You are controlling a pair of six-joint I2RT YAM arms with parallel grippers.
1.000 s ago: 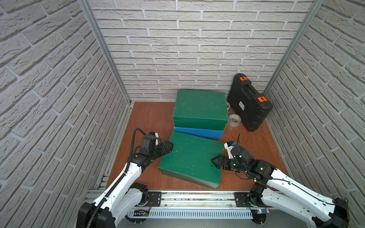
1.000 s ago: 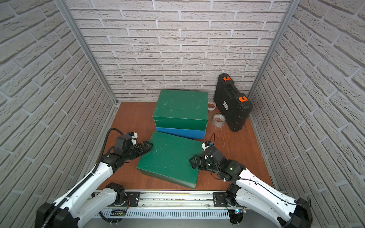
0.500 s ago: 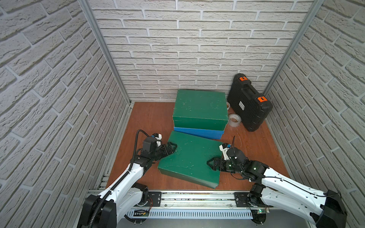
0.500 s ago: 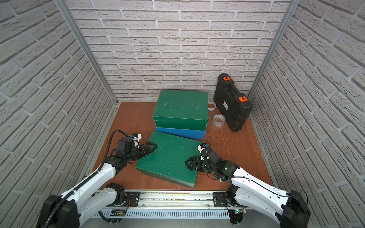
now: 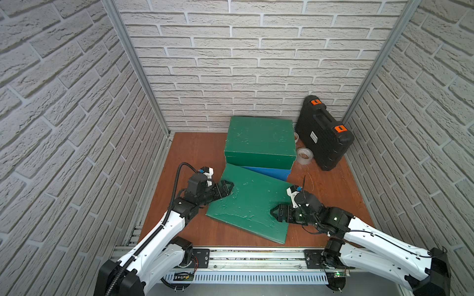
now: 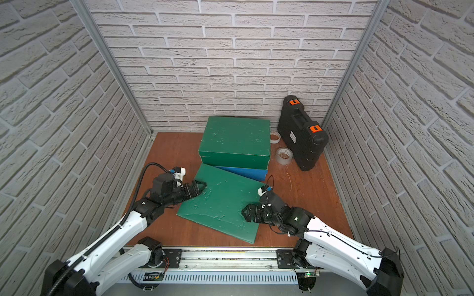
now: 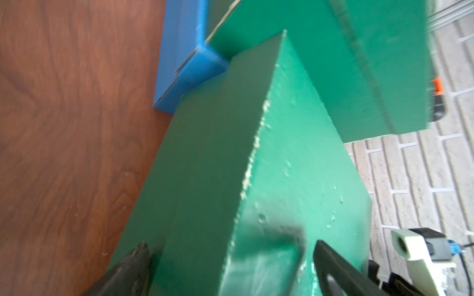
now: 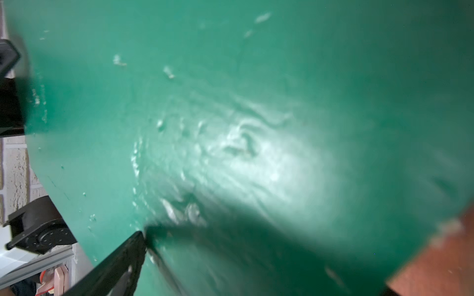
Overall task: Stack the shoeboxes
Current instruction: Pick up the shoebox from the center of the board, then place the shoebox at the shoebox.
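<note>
Green and scuffed, the near shoebox (image 5: 246,202) lies askew at the counter's (image 5: 195,153) front middle. Its far corner is at the blue shoebox (image 5: 272,173), which sits beneath the far green shoebox (image 5: 259,141). Left claw (image 5: 228,188) and right claw (image 5: 275,214), both spread, straddle its opposite edges. Open wood runs along the counter's left edge.

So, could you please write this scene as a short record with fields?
stack: dark green lidded cardboard shoebox on bright blue cardboard shoebox
third box: second dark green cardboard shoebox, nearer, tilted
left gripper: fingers spread at its left edge
right gripper: fingers spread at its right edge
aside: black plastic case with orange latches, clear tape roll
</note>
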